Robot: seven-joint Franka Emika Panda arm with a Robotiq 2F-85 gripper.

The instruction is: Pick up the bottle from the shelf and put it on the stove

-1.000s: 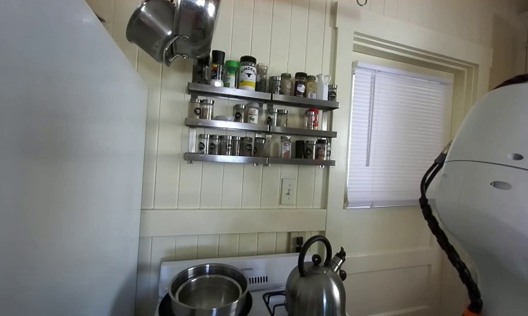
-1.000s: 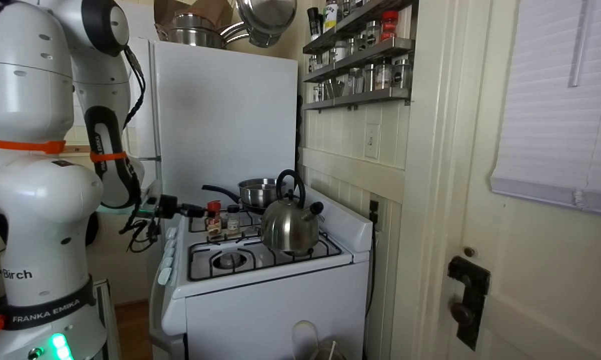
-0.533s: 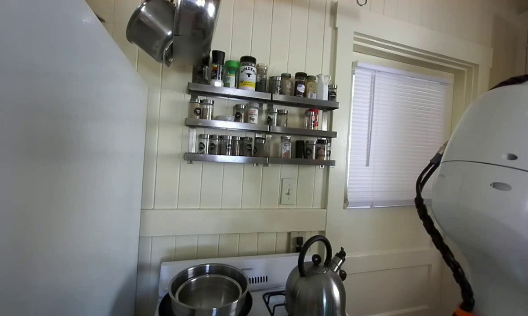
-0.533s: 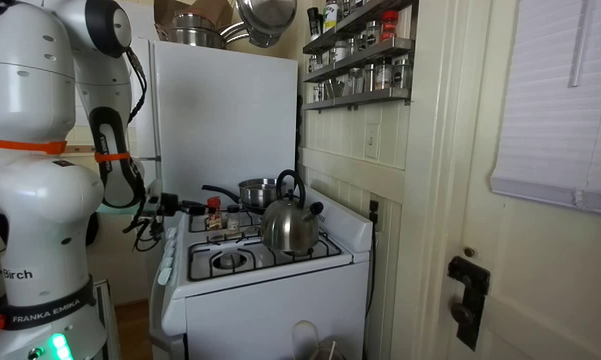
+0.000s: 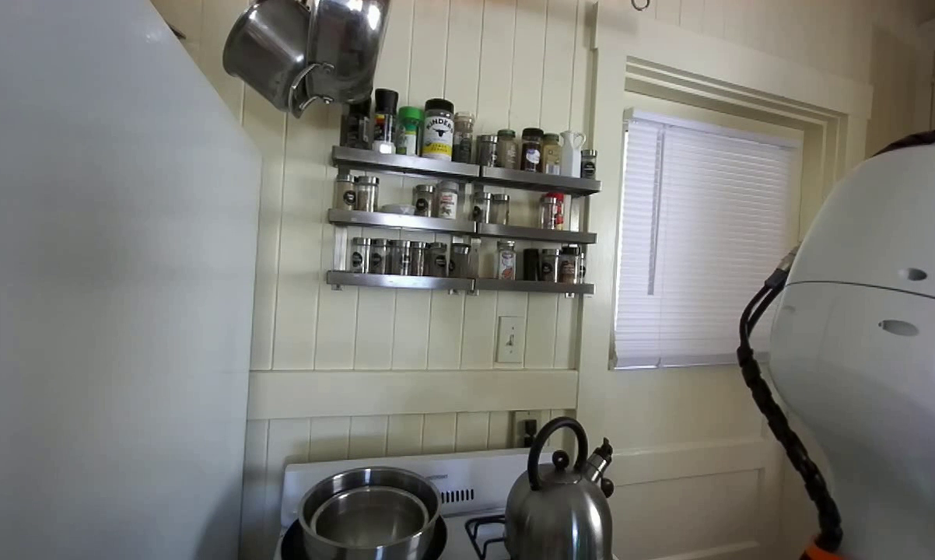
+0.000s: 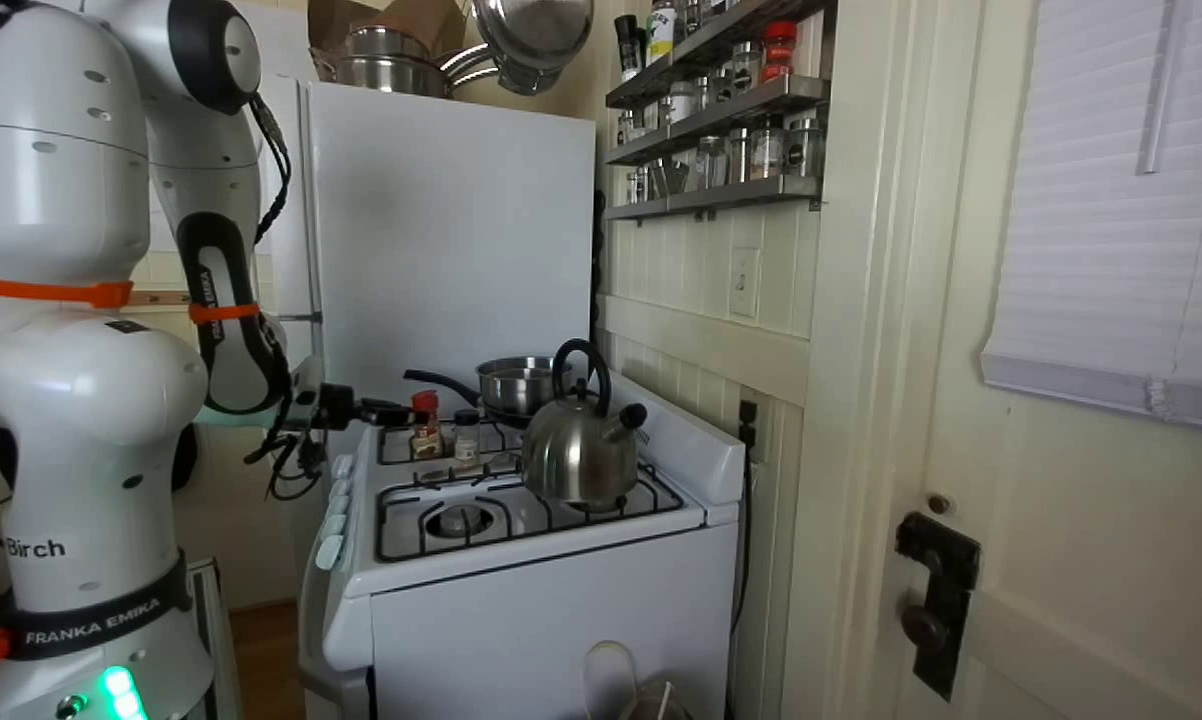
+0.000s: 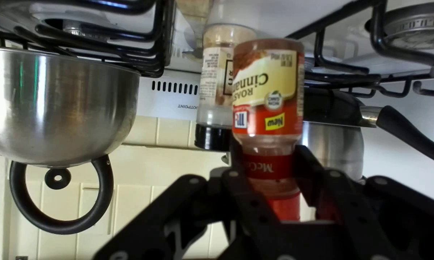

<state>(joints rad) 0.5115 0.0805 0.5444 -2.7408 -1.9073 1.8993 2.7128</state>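
A: Bottle (image 7: 269, 108), go. Where's it sitting?

B: The gripper (image 7: 269, 151) is holding it upright, over the front part of the stove (image 6: 551, 620). The wrist view is showing it upside down: cinnamon label facing the camera, red at the cap end.

A: Jaws?

B: They're drawn in around the bottle's neck. Both fingers (image 7: 308, 164) are pressing its sides at the red band, with only the neck filling the gap.

A: Base touching the stovetop?

B: Can't tell. It's showing too small in an exterior view, and the wrist view isn't settling it.

A: Fine. Next to it?

B: A dark-lidded jar (image 6: 466, 445) is standing upright on the stove, just beside the bottle. A steel kettle (image 6: 579, 460) with a black handle is sitting farther back; a pot stack (image 6: 516, 385) is sitting toward the fridge (image 6: 441, 230).

A: Arm?

B: White arm (image 6: 71, 220) is reaching in over the knobs (image 6: 330, 550).

A: Shelf?

B: The shelf (image 5: 405, 222) is hanging above the stove in both exterior views, well apart from the gripper. All three tiers are carrying small jars (image 5: 397, 257).

A: Outer stuff, quick.

B: Steel pots (image 5: 343, 47) are hanging by the shelf's top corner, a light switch (image 5: 509, 340) is sitting below it, and a white blind (image 5: 709, 249) is covering part of the door (image 6: 1111, 580).
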